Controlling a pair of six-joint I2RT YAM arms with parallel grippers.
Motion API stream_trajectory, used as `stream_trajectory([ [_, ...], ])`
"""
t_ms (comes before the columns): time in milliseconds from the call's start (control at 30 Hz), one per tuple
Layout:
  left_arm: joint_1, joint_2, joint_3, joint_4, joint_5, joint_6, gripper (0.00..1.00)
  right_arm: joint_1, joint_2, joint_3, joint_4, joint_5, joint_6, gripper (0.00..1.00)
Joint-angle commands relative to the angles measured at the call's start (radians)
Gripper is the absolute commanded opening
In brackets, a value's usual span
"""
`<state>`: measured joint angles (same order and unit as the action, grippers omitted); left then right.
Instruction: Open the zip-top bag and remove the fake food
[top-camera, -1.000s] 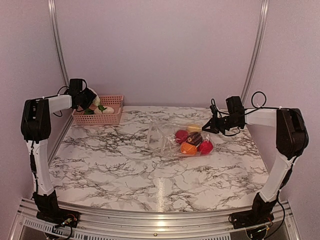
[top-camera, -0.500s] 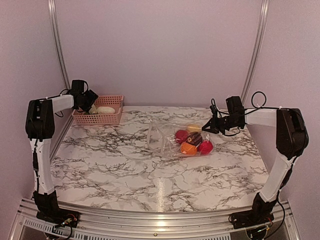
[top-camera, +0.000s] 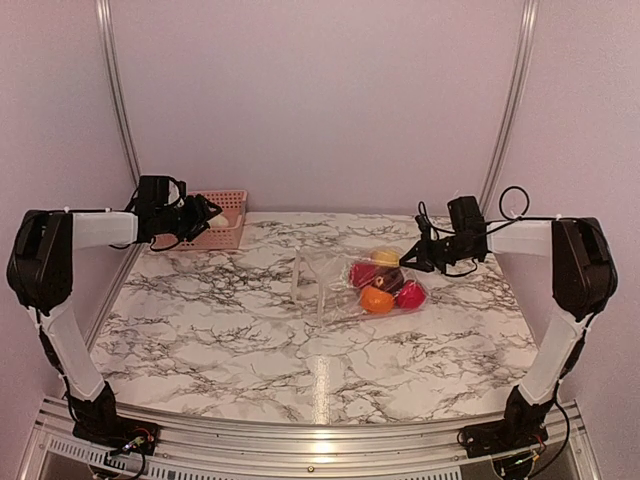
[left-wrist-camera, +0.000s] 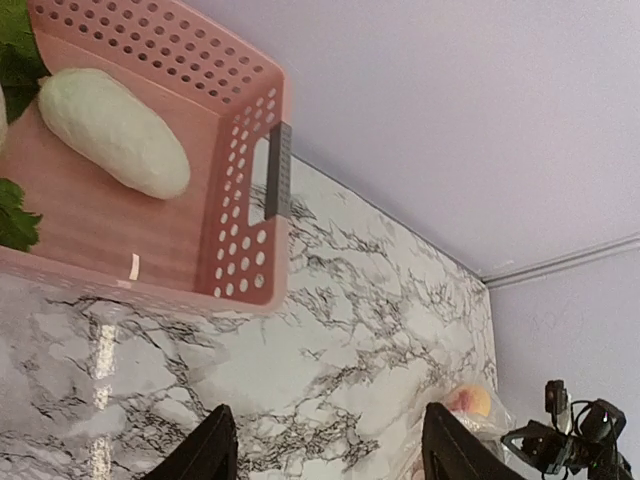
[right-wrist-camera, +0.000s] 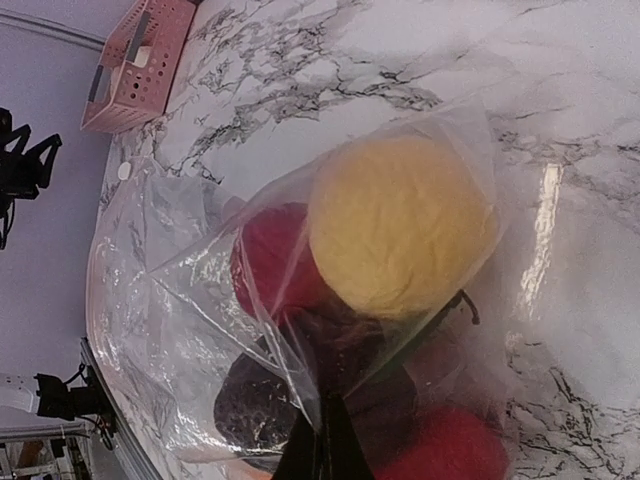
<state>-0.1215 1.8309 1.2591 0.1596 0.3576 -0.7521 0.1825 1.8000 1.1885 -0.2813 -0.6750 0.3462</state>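
top external: zip-top bag (top-camera: 325, 280) lies right of centre on the marble table (top-camera: 230, 330), fake food (top-camera: 385, 282) bunched in its right end.
right gripper (top-camera: 408, 259) is closed tight on a pinch of the bag's film at the far right corner. right wrist view shows the clear plastic drawn up to the dark tips, with a yellow piece (right-wrist-camera: 400, 225), red ones and a dark purple one beneath. left gripper (top-camera: 208, 214) hangs well apart from the bag, beside the pink basket (top-camera: 228, 203) at the far left corner. left wrist view shows its fingers (left-wrist-camera: 212, 455) spread wide with bare table between them, and a pale vegetable (left-wrist-camera: 112, 130) lying in the basket.
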Motion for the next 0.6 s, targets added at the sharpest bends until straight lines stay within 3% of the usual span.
stream_trajectory([
  [0, -0.123, -0.034, -0.131, 0.115, 0.198, 0.048, 0.60, 0.028, -0.031, -0.026, 0.028, -0.017, 0.012, 0.00],
  [300, -0.401, 0.015, -0.220, 0.241, 0.221, -0.002, 0.37, 0.040, -0.032, -0.080, 0.046, 0.007, 0.008, 0.00],
  [567, -0.498, 0.141, -0.164, 0.276, 0.198, -0.065, 0.29, 0.035, -0.015, -0.114, 0.005, 0.067, -0.039, 0.00],
])
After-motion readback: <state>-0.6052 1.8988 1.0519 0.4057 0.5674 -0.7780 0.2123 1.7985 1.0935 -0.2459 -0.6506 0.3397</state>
